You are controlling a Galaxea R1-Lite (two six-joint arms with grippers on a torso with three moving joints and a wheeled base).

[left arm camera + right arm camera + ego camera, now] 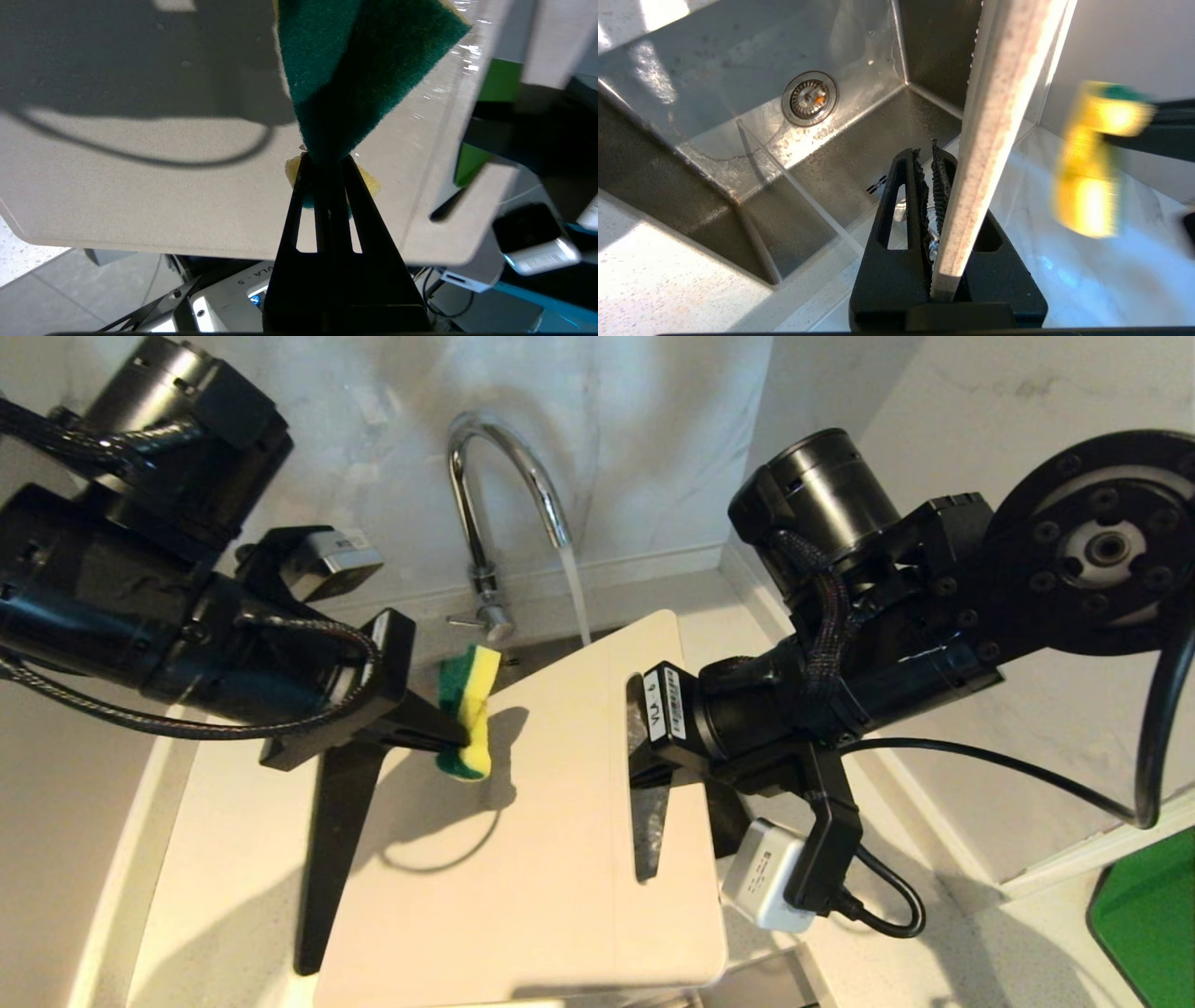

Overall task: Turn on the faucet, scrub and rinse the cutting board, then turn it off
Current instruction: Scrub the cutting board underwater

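Observation:
The chrome faucet (485, 476) is running, and its stream (576, 593) falls past the far edge of the cutting board (551, 821). The cream board is held tilted over the sink. My right gripper (646, 775) is shut on it at the handle slot, and the board's edge (999, 116) rises between the jaws of that gripper (930, 156). My left gripper (457, 739) is shut on a yellow and green sponge (471, 709) at the board's upper left part. In the right wrist view the sponge (1087, 186) shows a gap to the board's face. The left gripper (327, 161) pinches the sponge (355, 70) over the board (140, 186).
The steel sink (714, 140) with its drain (809, 98) lies under the board. The faucet's small lever (471, 619) sticks out at its base. A bright green flat object (1148, 924) lies on the counter at the right. Marble walls close in behind and to the right.

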